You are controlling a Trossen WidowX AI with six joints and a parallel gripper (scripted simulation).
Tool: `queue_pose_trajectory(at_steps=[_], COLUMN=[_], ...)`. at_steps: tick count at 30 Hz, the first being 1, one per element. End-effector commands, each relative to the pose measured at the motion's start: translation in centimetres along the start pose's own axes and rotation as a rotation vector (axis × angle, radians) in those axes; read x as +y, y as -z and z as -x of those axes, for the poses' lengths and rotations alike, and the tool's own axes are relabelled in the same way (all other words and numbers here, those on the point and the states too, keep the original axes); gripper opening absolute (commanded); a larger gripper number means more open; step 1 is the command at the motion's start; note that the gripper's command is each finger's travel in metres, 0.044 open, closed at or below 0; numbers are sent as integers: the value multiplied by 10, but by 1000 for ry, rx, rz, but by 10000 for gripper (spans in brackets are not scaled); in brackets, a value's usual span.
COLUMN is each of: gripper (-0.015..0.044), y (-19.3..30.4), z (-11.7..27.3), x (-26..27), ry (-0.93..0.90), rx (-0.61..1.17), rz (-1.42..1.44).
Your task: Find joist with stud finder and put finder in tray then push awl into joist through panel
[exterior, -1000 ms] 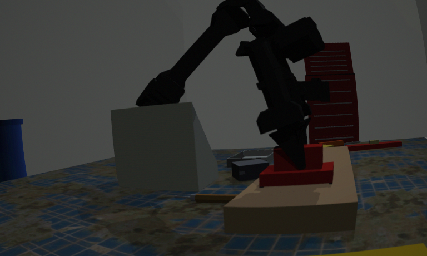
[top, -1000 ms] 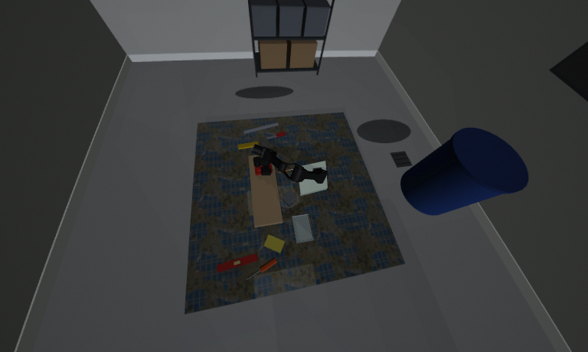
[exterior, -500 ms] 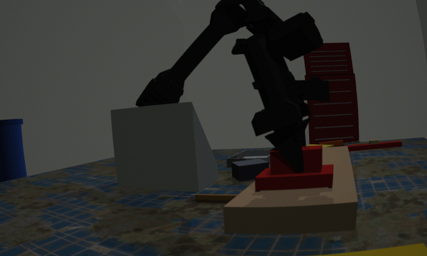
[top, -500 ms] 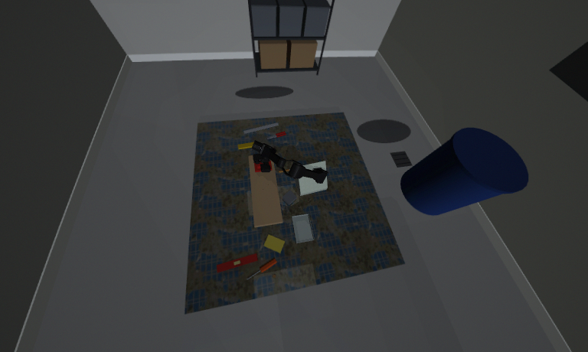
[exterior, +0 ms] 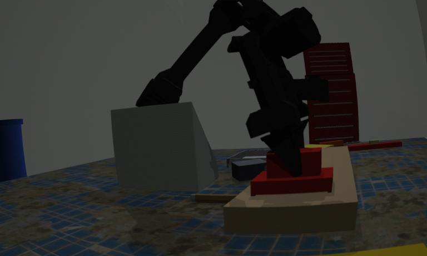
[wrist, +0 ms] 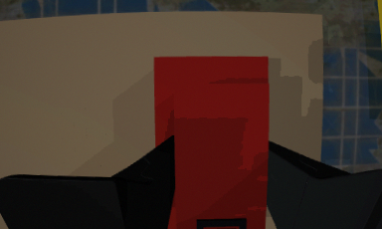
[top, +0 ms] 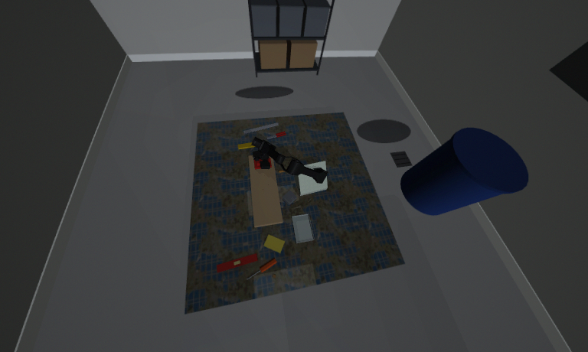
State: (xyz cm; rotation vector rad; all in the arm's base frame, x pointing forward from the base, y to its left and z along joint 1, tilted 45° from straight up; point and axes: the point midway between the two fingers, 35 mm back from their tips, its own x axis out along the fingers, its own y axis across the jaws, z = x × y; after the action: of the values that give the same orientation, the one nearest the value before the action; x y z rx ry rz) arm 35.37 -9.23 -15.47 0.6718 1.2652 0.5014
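The red stud finder sits upright at one end of the beige floor panel, flat on it or just above. My gripper is shut on its raised body, one finger on each side. The edge of a dark-framed window shows low in the wrist view; its reading is out of view. The tray stands beside the panel's other end. An orange-brown handle, probably the awl's, lies beside the panel, partly hidden in the exterior view. The joist is not visible.
A dark grey block lies between the panel and tray. My arm stands on a pale block. A yellow pad, a red level and an orange-handled tool lie past the panel's far end.
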Motion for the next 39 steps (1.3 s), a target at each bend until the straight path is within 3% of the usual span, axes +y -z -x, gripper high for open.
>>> queue_pose_trajectory(at_steps=[1, 25, 39], gripper=[0, 0, 0], y=[0, -1, -24], z=[0, 3, 77], x=[-8, -24, -29], ry=[7, 3, 13], rx=[2, -1, 2], rz=[3, 0, 3])
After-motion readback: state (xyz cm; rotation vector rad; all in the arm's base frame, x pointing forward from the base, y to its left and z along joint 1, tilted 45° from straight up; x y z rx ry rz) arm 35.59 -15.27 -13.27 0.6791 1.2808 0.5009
